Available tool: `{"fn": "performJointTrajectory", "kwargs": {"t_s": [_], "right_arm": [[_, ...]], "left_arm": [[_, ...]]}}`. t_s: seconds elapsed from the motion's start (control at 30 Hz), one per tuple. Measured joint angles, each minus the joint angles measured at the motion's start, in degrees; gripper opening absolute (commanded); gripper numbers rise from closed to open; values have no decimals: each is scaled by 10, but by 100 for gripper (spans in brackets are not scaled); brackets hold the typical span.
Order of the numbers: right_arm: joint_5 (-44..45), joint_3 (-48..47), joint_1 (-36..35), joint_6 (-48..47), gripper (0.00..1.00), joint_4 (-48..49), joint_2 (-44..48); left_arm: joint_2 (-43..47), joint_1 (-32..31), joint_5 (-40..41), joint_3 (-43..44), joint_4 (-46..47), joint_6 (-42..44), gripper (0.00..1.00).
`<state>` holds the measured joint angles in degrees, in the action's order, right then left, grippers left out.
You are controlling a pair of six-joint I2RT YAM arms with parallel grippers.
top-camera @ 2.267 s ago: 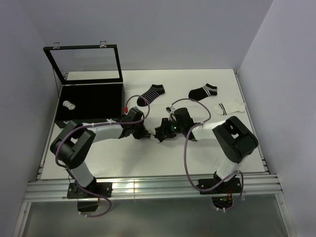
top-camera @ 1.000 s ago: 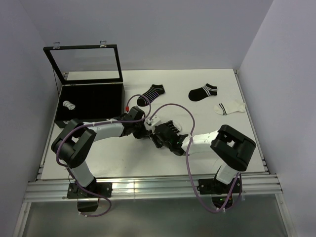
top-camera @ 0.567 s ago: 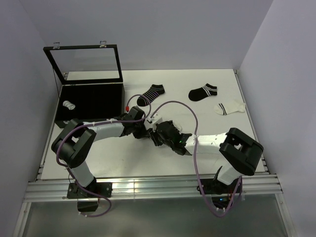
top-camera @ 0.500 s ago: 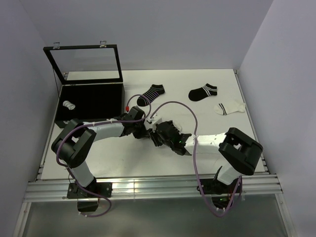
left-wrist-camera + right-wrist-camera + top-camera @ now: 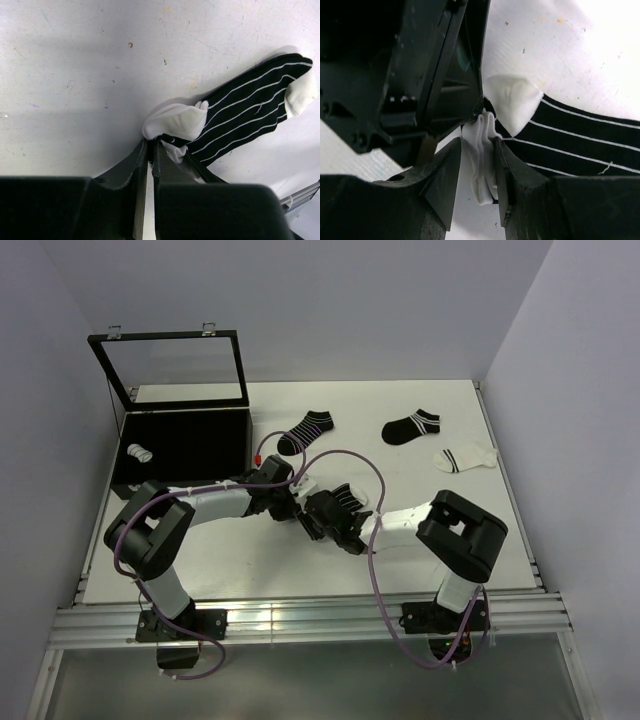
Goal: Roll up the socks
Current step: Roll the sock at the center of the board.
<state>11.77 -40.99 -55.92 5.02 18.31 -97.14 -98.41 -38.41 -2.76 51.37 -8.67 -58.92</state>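
Since the earliest view the right arm has swung its wrist leftward and nearer, bringing its fingers up against the left arm's, while the left arm has hardly shifted. The right gripper now stands narrow, its jaws pressed on a bunched white fold at the end of the striped sock. The left gripper, almost fully closed, pinches the white edge of the same sock just beside that fold, so both tips meet at one end. From there the black, thin-striped body trails flat across the table toward the right and far side, its white toe free. This sock lies near the middle of the table. Three flat socks wait well apart on the far side: a striped one, a black one and a white one. A rolled bundle sits in the open black box at the left. The fabric looks light, limp and stretchy, so it will likely sag and unroll unless pinned. The cuff fold seems the best hold, gripped deep rather than by a thin edge that could slip out.
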Motion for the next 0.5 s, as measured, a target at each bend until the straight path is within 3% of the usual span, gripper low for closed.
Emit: {"fn": "performJointTrajectory", "kwargs": {"t_s": [0.17, 0.27, 0.4, 0.5], "right_arm": [[21, -3, -5, 5, 38, 1, -7], [34, -4, -6, 15, 32, 1, -9], [41, -5, -5, 31, 10, 0, -10], [38, -8, -2, 43, 0, -2, -12]], "left_arm": [[0, 0, 0, 0, 0, 0, 12], [0, 0, 0, 0, 0, 0, 12], [0, 0, 0, 0, 0, 0, 11], [0, 1, 1, 0, 0, -1, 12]]}}
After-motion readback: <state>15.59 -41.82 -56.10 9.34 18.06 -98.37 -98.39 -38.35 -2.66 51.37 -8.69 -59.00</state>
